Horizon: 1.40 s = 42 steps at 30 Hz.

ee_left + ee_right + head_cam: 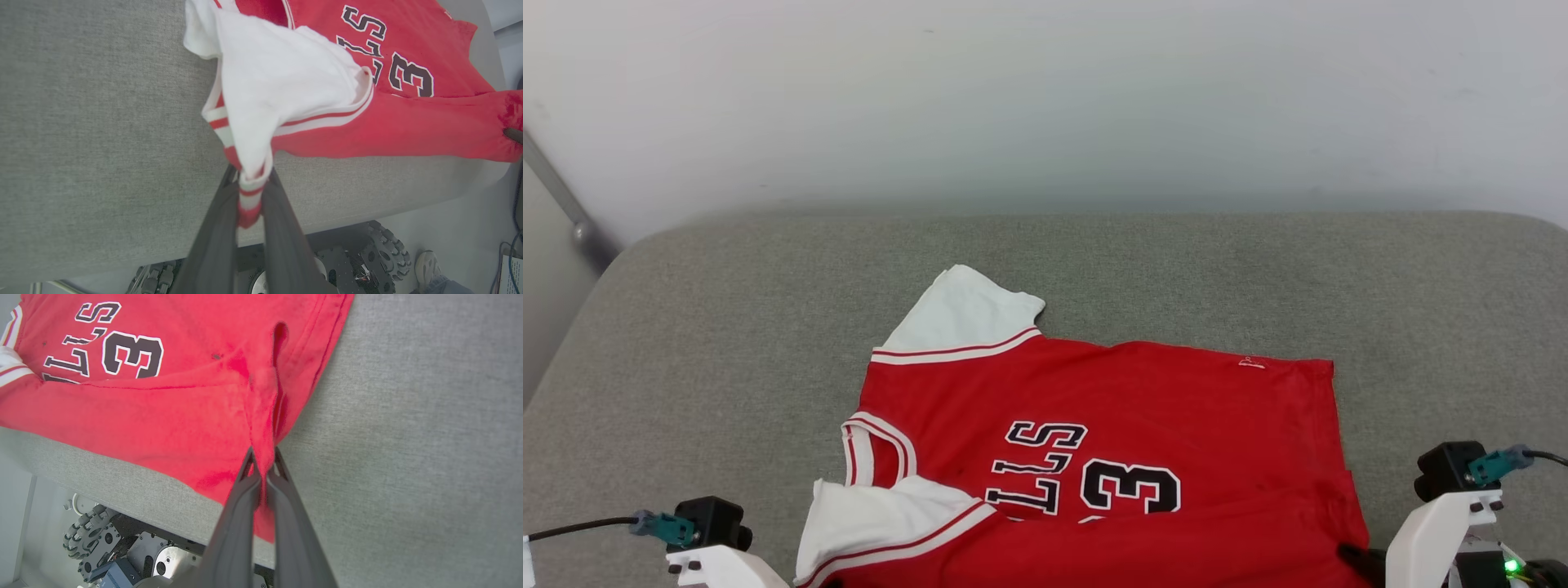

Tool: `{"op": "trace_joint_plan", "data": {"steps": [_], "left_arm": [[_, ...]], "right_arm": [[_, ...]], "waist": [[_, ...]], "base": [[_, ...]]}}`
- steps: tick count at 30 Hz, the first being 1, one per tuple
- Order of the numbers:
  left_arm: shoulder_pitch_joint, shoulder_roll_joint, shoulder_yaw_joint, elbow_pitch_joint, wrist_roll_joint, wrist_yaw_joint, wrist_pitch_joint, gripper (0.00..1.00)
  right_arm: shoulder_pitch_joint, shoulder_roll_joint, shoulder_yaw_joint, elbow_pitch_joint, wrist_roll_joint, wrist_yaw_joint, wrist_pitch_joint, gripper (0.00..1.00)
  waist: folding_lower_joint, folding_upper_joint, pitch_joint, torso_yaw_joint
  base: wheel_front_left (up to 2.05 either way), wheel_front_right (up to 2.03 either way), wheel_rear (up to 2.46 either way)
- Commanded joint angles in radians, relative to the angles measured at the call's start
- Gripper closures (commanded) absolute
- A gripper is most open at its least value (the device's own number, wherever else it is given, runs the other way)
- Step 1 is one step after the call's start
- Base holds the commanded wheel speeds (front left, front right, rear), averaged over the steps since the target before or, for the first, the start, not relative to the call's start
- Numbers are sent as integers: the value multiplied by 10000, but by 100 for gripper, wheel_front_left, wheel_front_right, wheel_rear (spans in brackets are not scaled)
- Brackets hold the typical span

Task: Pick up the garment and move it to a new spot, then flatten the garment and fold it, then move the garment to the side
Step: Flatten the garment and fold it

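Observation:
The garment [1111, 425], a red jersey with white sleeves and black lettering, lies spread on the grey cushion [727, 343] with its near edge folded up over the number. In the left wrist view my left gripper [250, 192] is shut on the striped cuff of the near white sleeve [278, 81], lifted off the cushion. In the right wrist view my right gripper [264, 467] is shut on the red hem corner [261, 416], which rises in a pinched ridge. In the head view the wrists sit at the lower left [698, 531] and lower right [1454, 490].
The grey cushion [81, 122] runs wide on both sides of the jersey and behind it to a pale wall [1045, 98]. Its front edge lies just under both grippers; below it the robot's wheeled base [94, 539] and a person's shoe [427, 265] show.

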Motion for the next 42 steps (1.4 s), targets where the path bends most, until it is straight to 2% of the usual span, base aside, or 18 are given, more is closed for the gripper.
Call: {"op": "trace_joint_plan", "data": {"steps": [1, 2, 3, 6, 10, 17, 23, 30, 36, 42], "left_arm": [[43, -101, 40, 123, -27, 11, -70, 100], [26, -167, 1, 218, -64, -9, -58, 57], [-14, -202, -9, 306, -54, -41, -91, 0], [-194, -377, 40, 597, 51, -83, -350, 0], [-531, -498, 226, 866, 375, -160, -933, 0], [-1503, -726, 725, 482, 1124, 257, -2101, 0], [-3084, -893, 1040, 610, 1892, 96, -3030, 0], [-5378, -893, 1424, 1364, 2288, -374, -3453, 0], [-7568, -558, 1485, 2222, 2114, -947, -2490, 0], [-9145, 98, 1152, 3151, 1499, -1391, 18, 0]], "right_arm": [[196, 117, -52, -9, 3, -1, -42, 85], [273, 200, -72, 5, -11, -1, -185, 12], [339, 242, -60, 31, -56, -1, -316, 0], [405, 380, -38, -61, -246, -1, -1162, 0], [259, 504, -53, -275, -814, -1, -2923, 0], [-229, 1033, -470, -764, -1994, -1, -5331, 0], [-965, 1424, -672, -1324, -2632, -2, -6633, 0], [-2102, 1733, -644, -1963, -2985, -2, -7157, 0], [-2785, 1968, -717, -2280, -3126, -2, -7276, 0], [-2944, 2140, -810, -2065, -3121, -2, -7353, 0]], "waist": [[1, 0, 5, -35], [1, 0, 18, -64], [1, 0, 43, -105], [1, 0, 127, -235], [1, 0, 235, -454], [1, 0, 709, -881], [1, 0, 1811, -1192], [1, 0, 3682, -1586], [1, 0, 5030, -1905], [1, 0, 5610, -2293]], "base": [[0, 0, 0], [0, 0, 0], [0, 0, 0], [0, 0, 0], [0, 0, 0], [0, 0, 0], [0, 0, 0], [0, 0, 0], [0, 0, 0], [0, 0, 0]]}}
